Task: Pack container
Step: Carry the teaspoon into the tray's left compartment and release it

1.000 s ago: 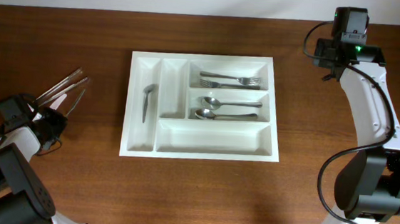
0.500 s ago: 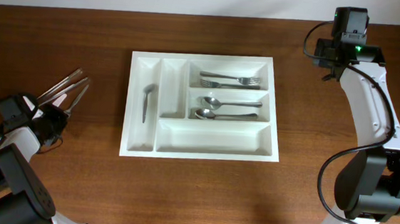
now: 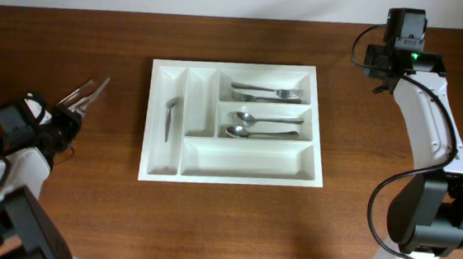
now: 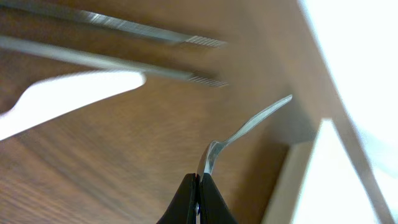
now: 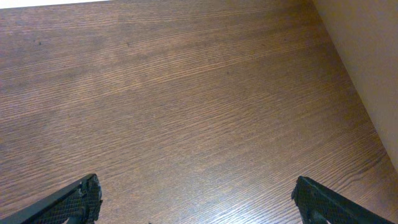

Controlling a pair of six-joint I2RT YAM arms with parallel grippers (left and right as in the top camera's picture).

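The white tray (image 3: pixel 246 159) lies at the centre of the table (image 3: pixel 84 209), with forks (image 3: pixel 266 92) in its one-o'clock compartment, spoons (image 3: pixel 267 117) just below them, and one small utensil (image 3: pixel 170 115) in the narrow slot at nine o'clock. At nine o'clock from the tray, the left gripper (image 4: pixel 199 188) pinches the end of a thin metal utensil (image 4: pixel 249 124) between closed fingers, near two metal handles (image 4: pixel 124 25) and a white plastic piece (image 4: pixel 68 93). The right gripper (image 5: pixel 196 186), at two o'clock from the tray, hangs over the wood with its fingers spread wide.

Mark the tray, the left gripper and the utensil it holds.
tray (image 3: pixel 246 160), overhead view, floor of the empty bottom compartment.
left gripper (image 4: pixel 199 185), left wrist view, between its closed fingertips.
utensil (image 4: pixel 249 124), left wrist view, middle of its thin metal shaft.
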